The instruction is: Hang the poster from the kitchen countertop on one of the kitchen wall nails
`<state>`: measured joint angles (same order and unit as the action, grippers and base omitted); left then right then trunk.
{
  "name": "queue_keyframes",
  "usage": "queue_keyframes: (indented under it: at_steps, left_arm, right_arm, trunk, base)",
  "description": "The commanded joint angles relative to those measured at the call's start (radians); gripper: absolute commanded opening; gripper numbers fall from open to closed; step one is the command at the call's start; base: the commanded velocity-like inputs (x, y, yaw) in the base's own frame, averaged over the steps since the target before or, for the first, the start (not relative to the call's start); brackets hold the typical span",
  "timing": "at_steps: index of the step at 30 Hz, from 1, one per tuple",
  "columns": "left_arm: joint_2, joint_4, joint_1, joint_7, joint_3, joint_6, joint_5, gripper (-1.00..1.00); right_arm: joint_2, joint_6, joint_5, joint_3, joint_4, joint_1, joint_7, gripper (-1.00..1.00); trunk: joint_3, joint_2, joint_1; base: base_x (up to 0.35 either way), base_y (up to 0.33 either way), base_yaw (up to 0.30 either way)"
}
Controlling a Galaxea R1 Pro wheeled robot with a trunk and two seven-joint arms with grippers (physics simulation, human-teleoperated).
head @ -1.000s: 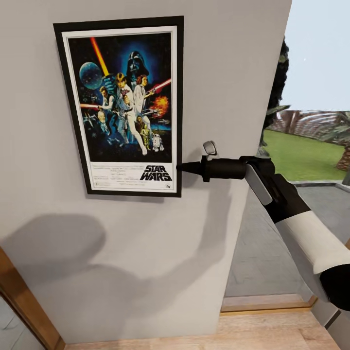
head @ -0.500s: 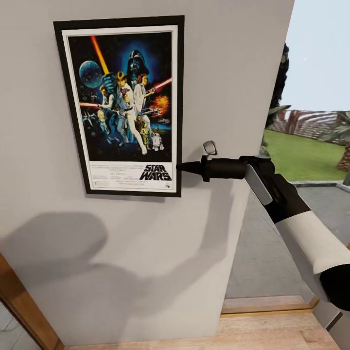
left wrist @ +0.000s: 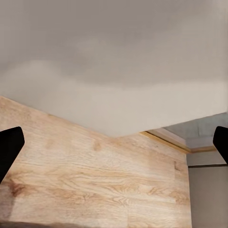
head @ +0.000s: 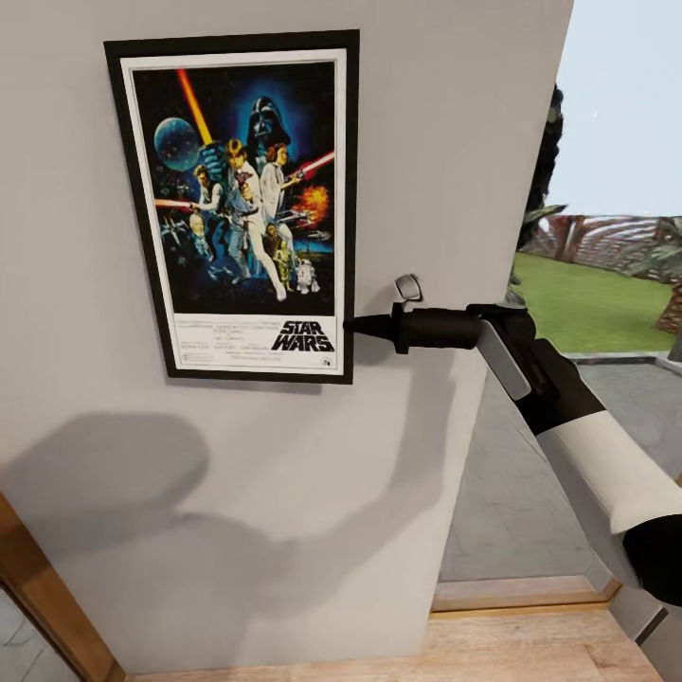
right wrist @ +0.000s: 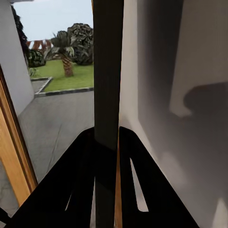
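poster (head: 242, 204) sits upright and flat against the grey wall (head: 445, 142) — we judge hanging nearly done. our right gripper (head: 358, 326) pinches its lower right frame edge; release remains. our left gripper (left wrist: 114, 147) is spread wide, empty — no nail visible.

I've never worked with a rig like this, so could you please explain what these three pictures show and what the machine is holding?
This is a simulated two-armed robot. The head camera looks at a grey wall where the poster hangs flat. The right gripper pinches the poster's lower right frame edge. The right wrist camera looks along its fingers, which clamp that dark frame edge-on, with a garden beyond. The left wrist camera shows the open left gripper, empty, over wooden floor.
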<state>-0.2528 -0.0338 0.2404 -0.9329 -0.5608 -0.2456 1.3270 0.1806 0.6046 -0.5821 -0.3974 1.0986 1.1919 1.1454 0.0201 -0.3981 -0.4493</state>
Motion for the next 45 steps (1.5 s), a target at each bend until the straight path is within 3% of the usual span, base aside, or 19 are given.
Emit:
queue_keyframes:
  at_steps: [1, 45]
  left_arm:
    - [0.0, 0.0, 0.001, -0.001, -0.009, -0.006, 0.006, 1.0]
    - [0.0, 0.0, 0.001, -0.001, -0.008, -0.006, 0.006, 1.0]
  right_arm:
    - [0.002, 0.0, 0.007, -0.001, -0.002, 0.002, -0.001, -1.0]
    - [0.001, 0.0, 0.007, -0.001, -0.003, 0.002, -0.006, -1.0]
  trunk:
    - [0.002, -0.002, -0.001]
    - [0.002, -0.002, -0.001]
  base:
    - [0.0, 0.0, 0.0]
    - [0.0, 0.0, 0.0]
